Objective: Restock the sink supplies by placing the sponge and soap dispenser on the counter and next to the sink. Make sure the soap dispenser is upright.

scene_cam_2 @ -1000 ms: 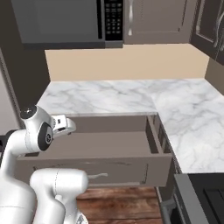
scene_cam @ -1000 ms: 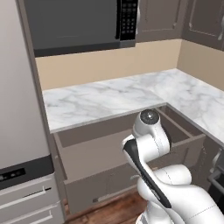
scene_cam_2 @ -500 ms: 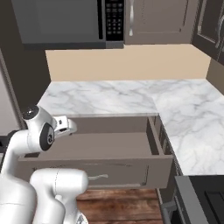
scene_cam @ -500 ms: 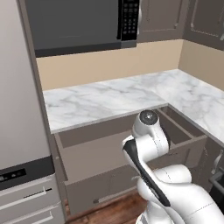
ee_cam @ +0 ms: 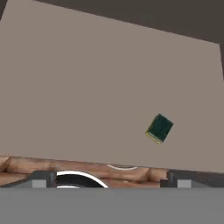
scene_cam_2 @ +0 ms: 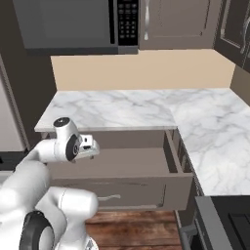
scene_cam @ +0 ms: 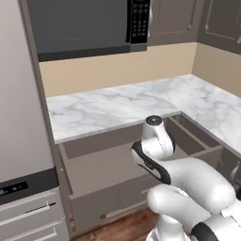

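Note:
The sponge (ee_cam: 159, 128), a small block with its dark green side up and a yellow edge, lies on the brown floor of the open drawer (scene_cam: 108, 164) (scene_cam_2: 127, 163). My gripper (ee_cam: 111, 181) hangs above the drawer, open, with nothing between its fingertips (ee_cam: 43, 179); the sponge lies ahead and to the right of them. The white marble counter (scene_cam: 117, 106) (scene_cam_2: 122, 107) runs behind the drawer and turns a corner on the right. The soap dispenser and the sink are out of view.
A microwave (scene_cam: 84, 23) and dark wall cabinets (scene_cam_2: 176, 22) hang above the counter. A tall grey fridge (scene_cam: 21, 117) stands at the left. A stove edge (scene_cam_2: 219, 219) sits at the lower right. The drawer's side walls (scene_cam_2: 171, 151) bound the reach.
My arm's wrist has shifted a little forward over the open drawer. The gripper has stayed open.

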